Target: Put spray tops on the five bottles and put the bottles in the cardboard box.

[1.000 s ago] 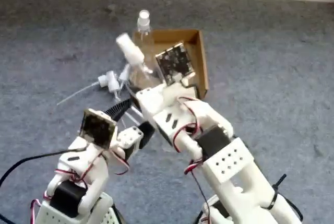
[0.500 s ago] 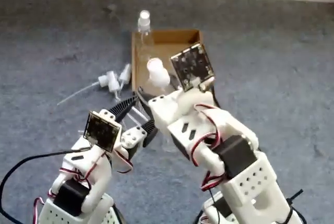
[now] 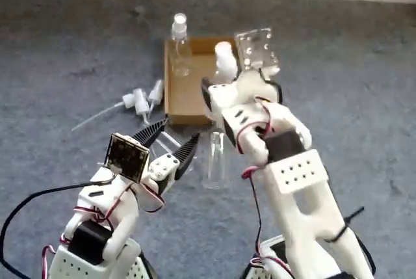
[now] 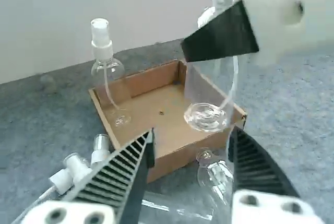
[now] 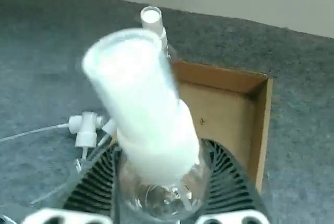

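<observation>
Right claw (image 5: pixel 156 182), clamped on a capped bottle (image 5: pixel 148 130), had carried it from over the left wall of the cardboard box (image 3: pixel 169 84) to above the box's right side. Left claw (image 3: pixel 179 131), jaws apart, remained raised over an uncapped bottle (image 3: pixel 214 159) lying on the carpet (image 3: pixel 338 64). Another capped bottle (image 3: pixel 179 41) stood in the box's far corner. Loose spray tops (image 3: pixel 140 100) lay left of the box.

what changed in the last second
The right hand, shut on a capped bottle, swung it from tilted at the cardboard box's left edge to upright over the box. The left hand stayed open just short of the box. The corner bottle and the loose spray tops did not move.
</observation>
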Tool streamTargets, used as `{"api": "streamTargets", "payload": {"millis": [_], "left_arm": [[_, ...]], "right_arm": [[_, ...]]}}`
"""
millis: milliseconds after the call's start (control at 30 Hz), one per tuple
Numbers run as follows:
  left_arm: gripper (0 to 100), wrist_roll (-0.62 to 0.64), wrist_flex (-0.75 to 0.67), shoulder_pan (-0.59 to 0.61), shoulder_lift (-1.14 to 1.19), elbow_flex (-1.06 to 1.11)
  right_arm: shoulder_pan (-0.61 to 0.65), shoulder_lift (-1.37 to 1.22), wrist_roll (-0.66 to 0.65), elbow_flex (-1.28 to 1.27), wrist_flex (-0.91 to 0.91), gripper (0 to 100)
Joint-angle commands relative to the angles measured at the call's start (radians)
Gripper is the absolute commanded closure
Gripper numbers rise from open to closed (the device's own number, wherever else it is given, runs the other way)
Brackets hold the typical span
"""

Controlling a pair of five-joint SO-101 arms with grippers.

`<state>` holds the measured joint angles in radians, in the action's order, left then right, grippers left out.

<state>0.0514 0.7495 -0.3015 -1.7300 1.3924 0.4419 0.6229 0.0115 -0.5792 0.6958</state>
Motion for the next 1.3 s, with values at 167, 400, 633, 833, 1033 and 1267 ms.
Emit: {"api": "streamTargets", "payload": {"millis": [167, 400, 633, 833, 1033, 1267], "left_arm": [[82, 0.106, -0.051, 0.305, -0.002, -0.074], [82, 0.161, -0.052, 0.34, -0.01, -0.074], [82, 0.157, -0.052, 0.26, -0.012, -0.079], [82, 0.153, -0.057, 0.202, -0.012, -0.076], [82, 0.153, -0.057, 0.197, -0.008, -0.074], [82, 0.16, -0.054, 0.38, -0.01, -0.073]], "right_arm": [[0.242, 0.045, -0.345, -0.13, -0.033, 99.4], [0.306, 0.17, -0.35, -0.223, -0.028, 99.4], [0.309, 0.133, -0.35, -0.245, -0.033, 99.4], [0.309, 0.111, -0.35, -0.24, -0.033, 99.4], [0.308, 0.114, -0.348, -0.243, -0.033, 99.4], [0.185, 0.114, -0.275, -0.206, -0.028, 99.4]]}}
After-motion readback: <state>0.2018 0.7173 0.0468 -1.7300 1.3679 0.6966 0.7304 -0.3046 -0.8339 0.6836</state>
